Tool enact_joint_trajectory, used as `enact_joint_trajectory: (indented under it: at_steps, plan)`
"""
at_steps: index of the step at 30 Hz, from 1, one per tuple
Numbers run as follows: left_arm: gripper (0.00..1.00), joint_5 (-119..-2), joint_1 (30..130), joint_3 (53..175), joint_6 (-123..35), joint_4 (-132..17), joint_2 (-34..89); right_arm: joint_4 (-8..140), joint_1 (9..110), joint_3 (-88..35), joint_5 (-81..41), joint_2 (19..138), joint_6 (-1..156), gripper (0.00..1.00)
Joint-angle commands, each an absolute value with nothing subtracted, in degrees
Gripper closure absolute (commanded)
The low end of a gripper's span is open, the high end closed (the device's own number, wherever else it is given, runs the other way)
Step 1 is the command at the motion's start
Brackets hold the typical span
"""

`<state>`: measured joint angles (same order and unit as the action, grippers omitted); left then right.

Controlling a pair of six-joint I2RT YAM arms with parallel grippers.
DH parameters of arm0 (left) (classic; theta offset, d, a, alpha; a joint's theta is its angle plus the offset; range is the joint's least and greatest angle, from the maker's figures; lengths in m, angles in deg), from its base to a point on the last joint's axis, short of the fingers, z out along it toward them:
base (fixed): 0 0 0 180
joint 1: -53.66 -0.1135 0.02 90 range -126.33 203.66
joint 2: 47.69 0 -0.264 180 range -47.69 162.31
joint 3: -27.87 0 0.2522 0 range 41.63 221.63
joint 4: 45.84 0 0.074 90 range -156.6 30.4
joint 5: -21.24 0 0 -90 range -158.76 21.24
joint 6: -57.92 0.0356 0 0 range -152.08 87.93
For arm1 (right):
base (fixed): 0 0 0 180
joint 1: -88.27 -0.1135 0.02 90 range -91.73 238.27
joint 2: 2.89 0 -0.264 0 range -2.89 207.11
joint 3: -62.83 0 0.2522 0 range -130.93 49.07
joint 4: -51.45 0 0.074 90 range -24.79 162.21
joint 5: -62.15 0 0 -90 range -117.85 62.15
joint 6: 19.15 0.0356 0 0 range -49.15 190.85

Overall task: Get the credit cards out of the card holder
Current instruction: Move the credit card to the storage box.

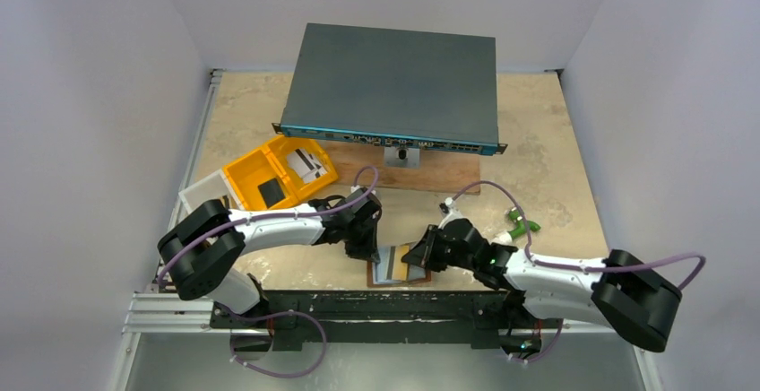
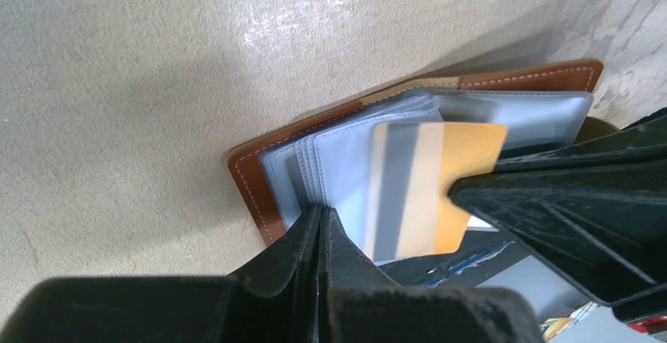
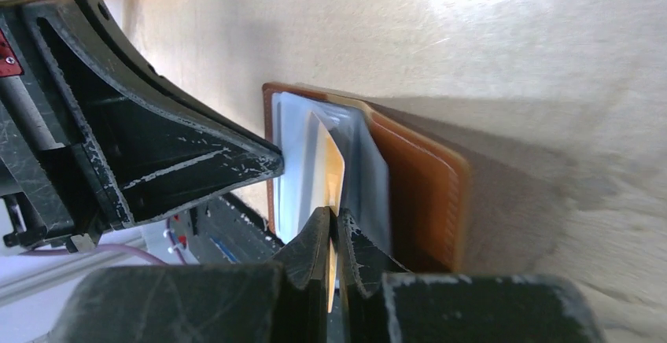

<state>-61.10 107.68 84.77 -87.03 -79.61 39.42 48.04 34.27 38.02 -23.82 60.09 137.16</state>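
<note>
- Card holder [image 2: 253, 178]: lies open, brown leather side down, on table [image 1: 556, 158] at near edge, between both grippers.
- Clear pockets [image 2: 338, 162]: fanned up from the leather.
- Gold credit card [image 2: 429, 178], grey stripe: sticks partway out of a pocket, one end still among the leaves.
- Right gripper [image 3: 337, 219]: jaws clamped on the gold credit card's edge.
- Left gripper [image 2: 322, 213]: jaws together, tips on the pocket leaves near their outer left edge; pinching a leaf or only pressing, can't tell.
- Yellow tray [image 1: 235, 176]: sits well left of the holder and further back, holds a white card [image 1: 306, 165] and a black card [image 1: 271, 192].
- Network switch [image 1: 394, 77]: rests on wood board [image 1: 430, 176] at the back of the table.
</note>
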Motion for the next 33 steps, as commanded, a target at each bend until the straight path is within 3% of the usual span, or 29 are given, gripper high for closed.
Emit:
enact_joint_trajectory:
  at_steps: [1,27,33]
  plan:
    - [1.0,-70.8,106.76,81.74,-85.36,-85.97,42.15,61.44,34.82,36.87,-30.21,54.1,134.03,1.0]
    - [1.0,-69.05,106.67,86.98,-80.99,-86.86,35.82,75.02,35.72,26.54,-31.2,46.68,130.47,1.0]
    - [0.78,-69.6,106.54,90.73,-79.21,-91.5,29.0,74.6,35.79,24.26,-30.28,46.93,130.33,1.0]
